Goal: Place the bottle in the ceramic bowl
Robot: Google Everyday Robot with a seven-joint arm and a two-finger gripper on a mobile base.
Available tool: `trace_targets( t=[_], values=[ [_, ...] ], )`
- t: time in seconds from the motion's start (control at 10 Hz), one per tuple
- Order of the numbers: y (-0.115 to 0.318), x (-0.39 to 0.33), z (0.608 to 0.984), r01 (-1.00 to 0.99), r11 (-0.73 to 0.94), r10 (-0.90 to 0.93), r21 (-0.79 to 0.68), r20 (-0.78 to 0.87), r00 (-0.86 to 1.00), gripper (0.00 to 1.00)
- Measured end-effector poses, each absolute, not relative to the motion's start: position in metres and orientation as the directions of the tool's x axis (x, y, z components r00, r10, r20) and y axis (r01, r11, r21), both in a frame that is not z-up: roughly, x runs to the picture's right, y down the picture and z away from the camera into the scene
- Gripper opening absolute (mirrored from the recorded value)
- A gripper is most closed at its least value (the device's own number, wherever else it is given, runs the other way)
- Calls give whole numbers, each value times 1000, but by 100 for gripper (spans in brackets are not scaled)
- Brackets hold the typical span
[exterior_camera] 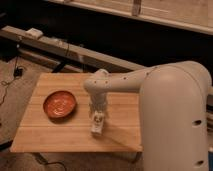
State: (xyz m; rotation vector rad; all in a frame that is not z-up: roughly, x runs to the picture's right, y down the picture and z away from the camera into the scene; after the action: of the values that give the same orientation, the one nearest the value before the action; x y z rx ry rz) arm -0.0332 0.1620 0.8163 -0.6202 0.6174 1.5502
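Observation:
The small white bottle lies on the wooden table, its long axis running near to far, right of centre. My gripper points down directly over the bottle's far end, at the end of the white arm. The orange-red ceramic bowl sits on the table's left part, about a bowl's width left of the bottle, with nothing in it.
A long grey rail with a white box and cables runs behind the table. More cables lie on the floor at the left. My large white arm body fills the right side.

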Motion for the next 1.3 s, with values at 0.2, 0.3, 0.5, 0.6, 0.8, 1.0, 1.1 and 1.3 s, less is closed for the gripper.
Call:
trace_targets(
  t=[0.2,0.3,0.5,0.6,0.8,1.0,1.1,1.3],
  values=[
    [167,-25,825,-997,-72,692,34,-718,-75,65],
    [170,-23,830,-997,-73,684,37,-726,-77,65],
    [175,-27,837,-997,-68,670,29,-739,-68,65],
    [176,-28,840,-998,-65,663,23,-746,-61,65],
    [176,-30,843,-998,-63,659,16,-751,-54,65],
    [176,-31,845,-998,-58,655,10,-755,-46,63],
    [176,-31,845,-998,-56,653,10,-756,-44,58],
    [178,-30,846,-999,-46,650,12,-759,-39,36]
  ],
)
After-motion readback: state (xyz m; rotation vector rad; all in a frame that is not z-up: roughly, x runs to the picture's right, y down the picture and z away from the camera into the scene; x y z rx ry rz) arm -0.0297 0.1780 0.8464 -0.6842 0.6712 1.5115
